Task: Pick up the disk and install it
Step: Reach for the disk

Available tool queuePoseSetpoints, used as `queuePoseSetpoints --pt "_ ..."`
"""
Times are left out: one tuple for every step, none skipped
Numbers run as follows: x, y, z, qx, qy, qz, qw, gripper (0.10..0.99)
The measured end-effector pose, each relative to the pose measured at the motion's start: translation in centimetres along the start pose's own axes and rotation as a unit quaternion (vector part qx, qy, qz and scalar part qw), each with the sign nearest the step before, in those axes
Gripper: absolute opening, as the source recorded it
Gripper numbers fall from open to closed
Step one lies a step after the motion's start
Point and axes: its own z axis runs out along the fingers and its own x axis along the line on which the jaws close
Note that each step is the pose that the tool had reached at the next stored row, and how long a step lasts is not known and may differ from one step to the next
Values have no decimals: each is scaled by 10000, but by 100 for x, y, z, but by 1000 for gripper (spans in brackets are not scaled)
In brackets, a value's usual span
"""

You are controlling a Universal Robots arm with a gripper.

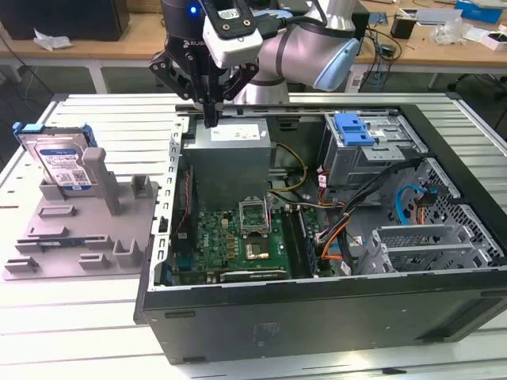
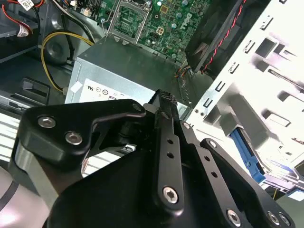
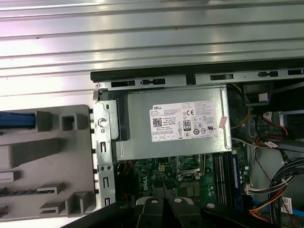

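Nearest, the open case (image 1: 317, 317) lies on the table (image 1: 79, 332), its board (image 1: 238, 237) showing. Beside it, on the exterior view's left, sits the grey fixture (image 1: 63, 237). The disk (image 1: 63, 162) stands on edge at the fixture's far end. Farther back, the gripper (image 1: 211, 119) hangs just above the power supply (image 1: 230, 146), fingers drawn together, holding nothing, well apart from the disk.
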Motion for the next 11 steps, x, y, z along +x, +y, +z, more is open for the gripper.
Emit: queuePoseSetpoints --pt "0 0 0 0 0 0 10000 106" --pt "0 0 0 0 0 0 10000 106" --pt "0 0 0 0 0 0 10000 106" --pt "0 0 0 0 0 0 10000 106" --pt "0 0 0 0 0 0 10000 106" --pt "0 0 0 0 0 0 10000 106" --pt "0 0 0 0 0 0 10000 106" --pt "0 0 0 1 0 0 10000 106" --pt "21 21 1 2 0 1 10000 106" --pt "58 61 4 2 1 1 10000 106" --pt "100 102 7 2 5 0 10000 106"
